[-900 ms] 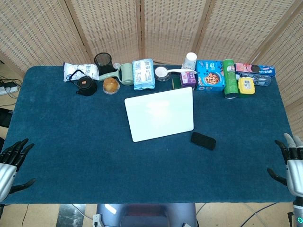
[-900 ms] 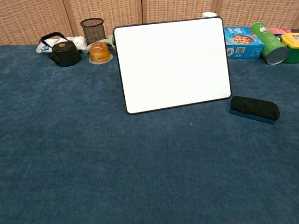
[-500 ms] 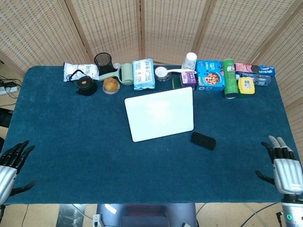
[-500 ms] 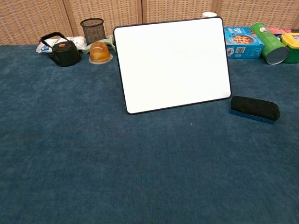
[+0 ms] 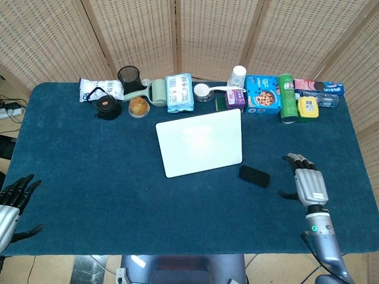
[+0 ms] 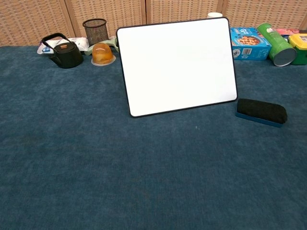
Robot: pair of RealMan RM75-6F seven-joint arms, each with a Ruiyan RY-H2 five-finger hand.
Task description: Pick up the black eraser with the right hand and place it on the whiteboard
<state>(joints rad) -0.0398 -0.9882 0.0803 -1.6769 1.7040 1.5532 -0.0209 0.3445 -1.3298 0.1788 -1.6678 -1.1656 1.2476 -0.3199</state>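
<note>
The right hand (image 5: 310,184) hovers over the blue tablecloth with its fingers spread apart and holding nothing, which looks like readiness for a grasp. The black eraser (image 5: 254,176) lies flat on the cloth just off its fingertips, toward the whiteboard (image 5: 199,142) and near that board's corner. The left hand (image 5: 10,204) hovers open-fingered at the left table edge, likely parked out of the way.
</note>
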